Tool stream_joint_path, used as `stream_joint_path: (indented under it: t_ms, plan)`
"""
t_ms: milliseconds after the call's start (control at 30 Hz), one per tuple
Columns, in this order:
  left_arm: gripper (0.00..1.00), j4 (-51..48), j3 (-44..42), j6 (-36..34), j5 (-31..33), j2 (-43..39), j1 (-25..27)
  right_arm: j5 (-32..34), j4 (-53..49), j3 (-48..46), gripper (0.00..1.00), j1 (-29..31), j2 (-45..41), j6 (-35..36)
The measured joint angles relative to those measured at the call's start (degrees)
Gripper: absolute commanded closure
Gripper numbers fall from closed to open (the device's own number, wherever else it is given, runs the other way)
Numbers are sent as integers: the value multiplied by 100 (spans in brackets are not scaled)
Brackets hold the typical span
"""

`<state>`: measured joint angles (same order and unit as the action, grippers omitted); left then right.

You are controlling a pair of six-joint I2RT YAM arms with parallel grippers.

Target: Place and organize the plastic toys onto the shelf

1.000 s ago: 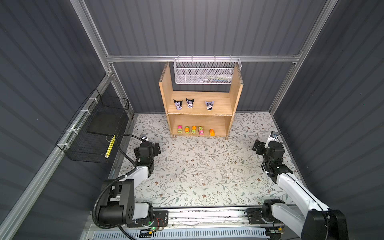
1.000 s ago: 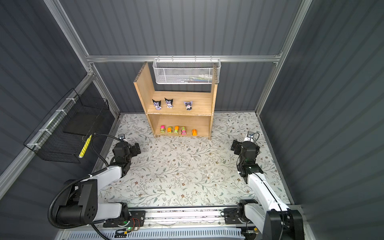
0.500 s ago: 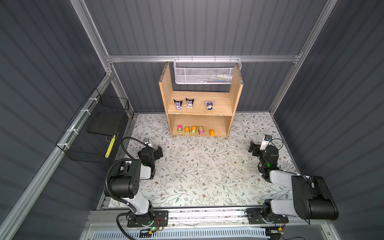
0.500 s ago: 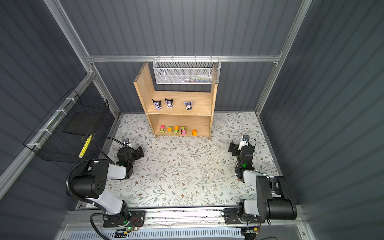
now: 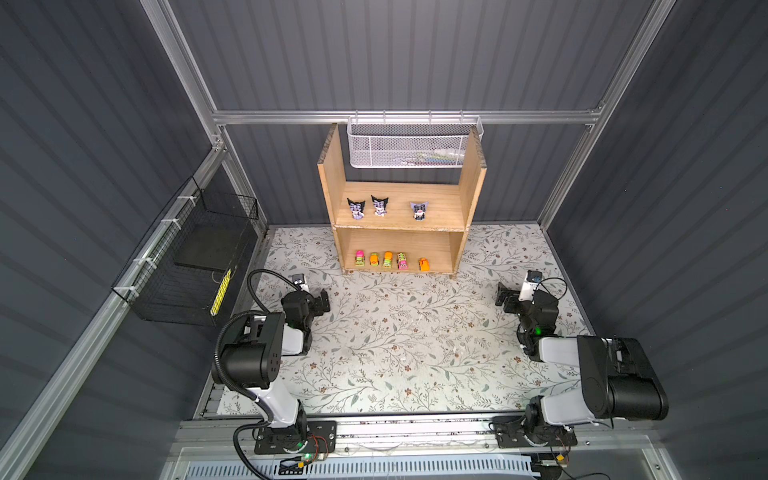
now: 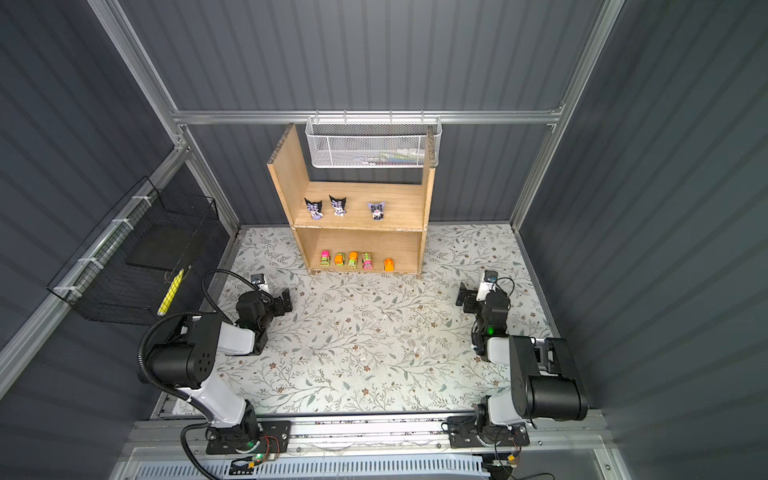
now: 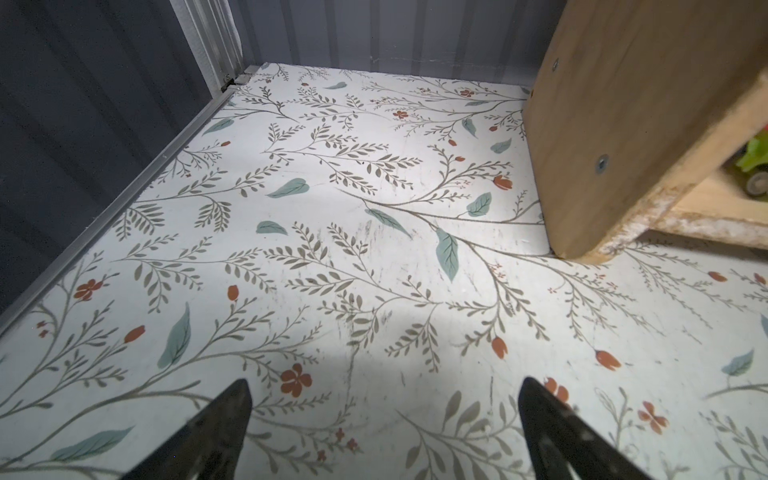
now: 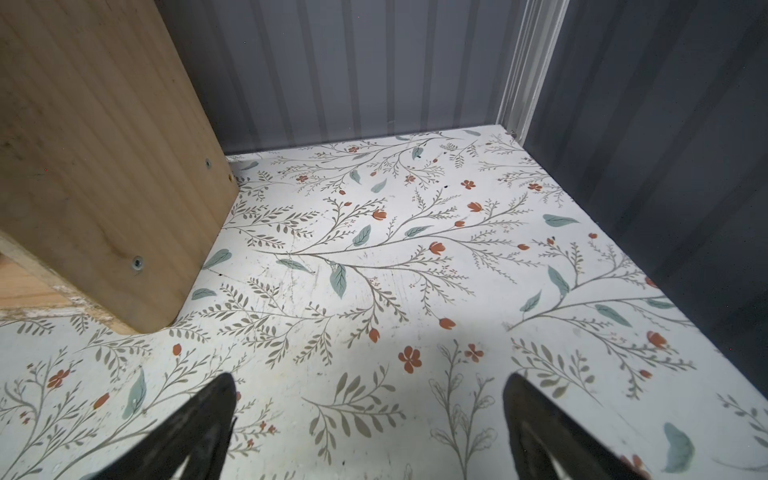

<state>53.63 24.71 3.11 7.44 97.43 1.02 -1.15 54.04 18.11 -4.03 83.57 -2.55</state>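
The wooden shelf (image 5: pixel 332 183) (image 6: pixel 289 183) stands at the back of the mat in both top views. Three purple-and-black figurines (image 5: pixel 356 208) (image 5: pixel 379 205) (image 5: pixel 419 210) stand on its upper tier. Several neon toy cars (image 5: pixel 387 259) sit in a row on the lower tier. My left gripper (image 5: pixel 320 303) (image 7: pixel 384 399) hovers open over bare mat, in front and to the left of the shelf (image 7: pixel 615 124), where a lime-green car (image 7: pixel 754 158) peeks out. My right gripper (image 5: pixel 505 300) (image 8: pixel 370 395) is open and empty, off the shelf's (image 8: pixel 95 166) right side.
A white mesh basket (image 5: pixel 409 145) hangs from the back rail above the shelf. A black wire basket (image 5: pixel 187 266) with a yellow item (image 5: pixel 220 286) hangs on the left wall. The floral mat (image 5: pixel 415 340) is bounded by dark ribbed walls.
Both arms have folded back, their elbows now raised over the bases. The grippers have stayed open and come down nearer the mat. The toys have not moved.
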Motion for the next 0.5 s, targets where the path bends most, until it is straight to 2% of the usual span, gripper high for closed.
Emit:
stream_joint_path:
  t_ms: [500]
  plan:
    - [0, 0, 4, -59, -2, 0, 0, -44, 0, -2, 1, 0, 0, 0]
